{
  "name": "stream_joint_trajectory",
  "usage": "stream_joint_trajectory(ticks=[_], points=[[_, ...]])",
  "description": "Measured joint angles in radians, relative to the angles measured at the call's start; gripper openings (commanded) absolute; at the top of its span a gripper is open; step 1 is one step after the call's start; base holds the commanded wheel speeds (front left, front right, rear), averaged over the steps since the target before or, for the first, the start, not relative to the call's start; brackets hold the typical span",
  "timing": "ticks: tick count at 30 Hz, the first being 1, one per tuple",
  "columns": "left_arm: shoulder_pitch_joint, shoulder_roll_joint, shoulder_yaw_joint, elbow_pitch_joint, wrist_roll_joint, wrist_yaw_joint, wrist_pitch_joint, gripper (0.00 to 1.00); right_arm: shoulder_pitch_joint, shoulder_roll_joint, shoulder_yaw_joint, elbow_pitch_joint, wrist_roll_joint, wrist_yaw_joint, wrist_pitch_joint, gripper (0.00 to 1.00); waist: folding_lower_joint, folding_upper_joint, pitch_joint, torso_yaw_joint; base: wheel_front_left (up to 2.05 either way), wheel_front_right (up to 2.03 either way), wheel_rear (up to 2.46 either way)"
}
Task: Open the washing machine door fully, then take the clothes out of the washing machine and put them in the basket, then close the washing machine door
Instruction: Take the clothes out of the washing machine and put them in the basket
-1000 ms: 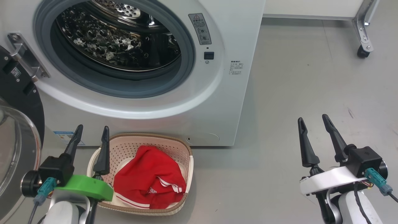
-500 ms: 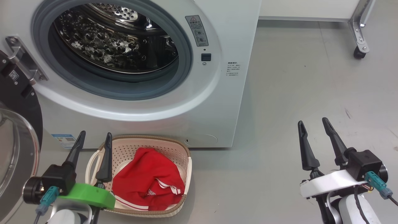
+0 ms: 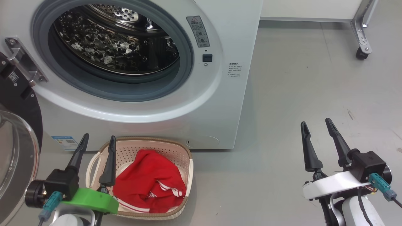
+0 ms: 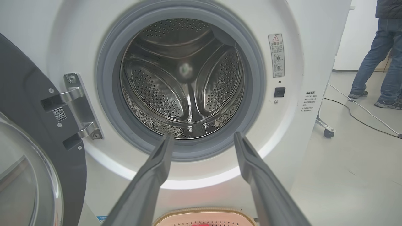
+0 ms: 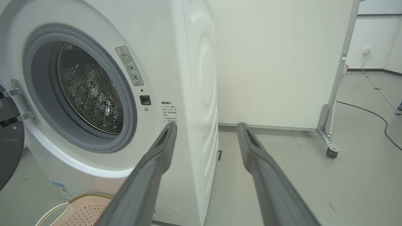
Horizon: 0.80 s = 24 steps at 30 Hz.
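The white washing machine [image 3: 238,37] stands with its door [image 3: 15,147] swung wide to the left, black rim and glass bowl at the frame's edge. Its steel drum [image 4: 185,81] holds no clothes that I can see. The red garment [image 3: 149,180] with white trim lies in the cream basket [image 3: 188,163] on the floor below the opening. My left gripper [image 3: 98,140] hovers open over the basket's left end, nothing between its fingers. Far to the right, my right gripper [image 3: 315,122] is open above bare floor. In the right wrist view the basket's corner [image 5: 81,208] shows beneath the machine.
A metal frame leg on a caster [image 3: 361,51] stands at the back right beside a white panel. A person's legs in jeans [image 4: 381,56] stand behind the machine's right side, with cables [image 4: 358,113] trailing across the grey floor [image 3: 314,94].
The head camera has shifted a little, moving the machine and basket slightly left in the picture. My left gripper shows slightly further right and lower. The right gripper has held still.
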Motion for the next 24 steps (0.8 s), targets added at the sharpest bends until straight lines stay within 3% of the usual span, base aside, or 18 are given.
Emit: stream_joint_trajectory(ticks=[24], points=[[0.006,-0.005,0.004,-0.034,0.009,0.0,0.0,1.0,0.004,0.002,0.0,-0.004,0.0,-0.001,0.0,1.0,0.0,0.0,0.008,0.0,0.0,0.0,0.0]])
